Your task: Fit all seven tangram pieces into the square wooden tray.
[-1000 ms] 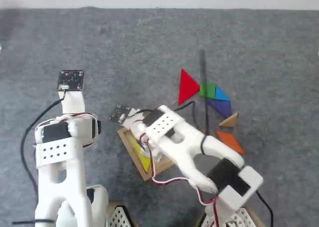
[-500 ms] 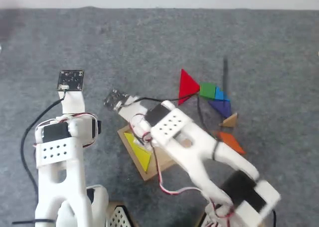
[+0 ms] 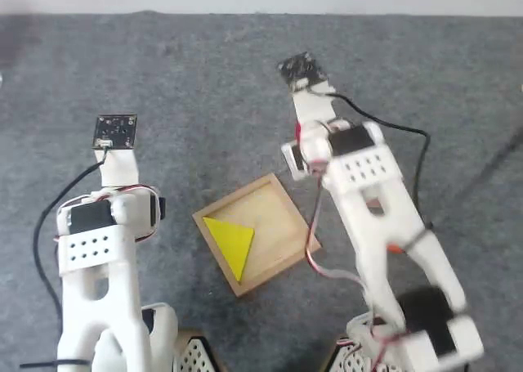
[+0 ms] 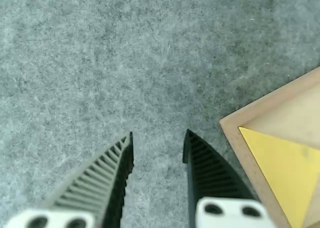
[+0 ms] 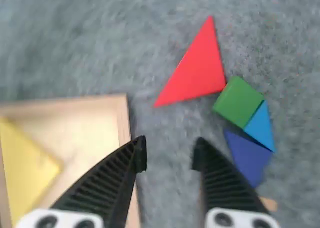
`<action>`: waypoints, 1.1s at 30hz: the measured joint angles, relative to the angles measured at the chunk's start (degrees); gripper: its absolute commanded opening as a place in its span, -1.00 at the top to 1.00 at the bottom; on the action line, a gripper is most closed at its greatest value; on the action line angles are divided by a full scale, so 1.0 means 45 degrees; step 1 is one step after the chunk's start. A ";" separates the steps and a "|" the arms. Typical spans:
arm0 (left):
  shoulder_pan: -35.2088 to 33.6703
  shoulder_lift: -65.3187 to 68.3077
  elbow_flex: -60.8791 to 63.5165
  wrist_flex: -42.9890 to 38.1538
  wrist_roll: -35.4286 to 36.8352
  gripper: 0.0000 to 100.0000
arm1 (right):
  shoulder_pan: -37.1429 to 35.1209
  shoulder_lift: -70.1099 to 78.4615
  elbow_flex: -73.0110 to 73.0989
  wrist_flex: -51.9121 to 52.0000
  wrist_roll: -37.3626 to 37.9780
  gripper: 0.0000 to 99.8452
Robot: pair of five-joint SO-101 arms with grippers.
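On the grey mat (image 3: 163, 78), the wooden tray (image 3: 274, 217) holds 1 yellow triangle (image 3: 231, 241); the left gripper (image 4: 157, 144) and right gripper (image 5: 167, 149) both hang parted and empty, the right near the red triangle (image 5: 197, 70).

Bright, even, diffuse light in all views; v. faint shadows on mat (image 3: 204, 78).

In the high view the tray (image 3: 233, 195) sits mid-frame on the desk (image 3: 204, 78), with one triangle (image 3: 231, 241) lying in it against its lower-left side. Off the tray's upper-right side (seen from the right wrist) lies a second triangle (image 5: 197, 70). A square (image 5: 238, 100) touches its corner, then come a small triangle (image 5: 261, 125) and a medium triangle (image 5: 247, 155), each touching the next. The left claw (image 4: 158, 135) hangs over the desk near a tray corner.
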 measured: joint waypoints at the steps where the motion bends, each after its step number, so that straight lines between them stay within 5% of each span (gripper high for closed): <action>1: 0.0000 0.0000 0.0000 0.0000 0.0000 0.67 | 0.0000 0.0781 -0.0469 -0.0156 -0.0391 0.57; 15: 0.0000 0.0000 0.0801 -0.1094 0.0000 0.67 | 0.0801 0.8576 -0.6252 -0.0488 -0.2266 0.56; 33: 0.0000 0.0000 0.0801 -0.1094 0.0000 0.67 | 0.1328 0.9827 -0.7873 -0.0488 -0.1582 0.56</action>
